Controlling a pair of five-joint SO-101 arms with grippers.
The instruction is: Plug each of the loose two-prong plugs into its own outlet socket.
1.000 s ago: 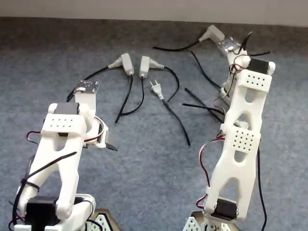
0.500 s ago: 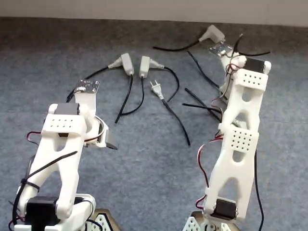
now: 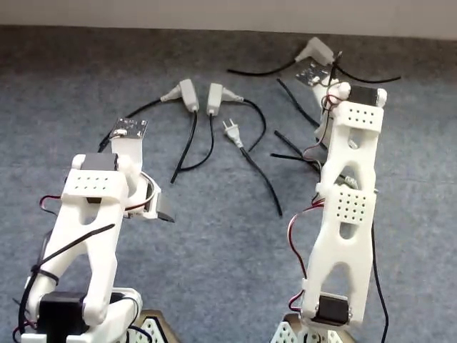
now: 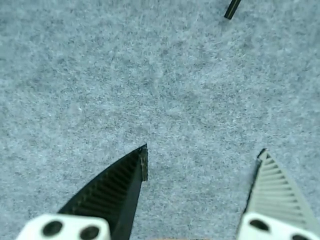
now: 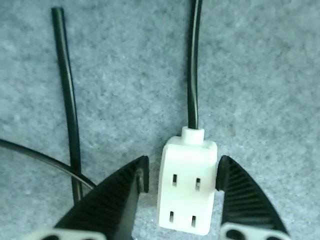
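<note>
Grey carpet [image 3: 235, 236] is covering the whole table, and we are seeing its far edge running along 12 o'clock in the high view. Our right gripper [image 5: 182, 172] is sitting moderately wide, its jaws straddling the white outlet socket [image 5: 186, 192] without clamping it. One finger is standing slightly off the socket's side, while the other is just beside or touching the opposite side; we cannot tell which. That socket is lying flat about midway up the table at about 2 to 3 o'clock, slots facing up, with its black cable [image 5: 193, 65] leading away from the gripper. A second black cord [image 5: 67, 100] is lying beside it, apart from the socket. Our left gripper [image 4: 203, 151] is hanging wide over bare carpet at about 8 o'clock, holding nothing. The loose two-prong plug [image 3: 230, 128] is lying near the middle, towards 12 o'clock, and two white cord ends [image 3: 187, 93] are lying just beyond it at 11 o'clock. Open carpet is stretching between the two arms at 6 o'clock and out towards 9 o'clock.
</note>
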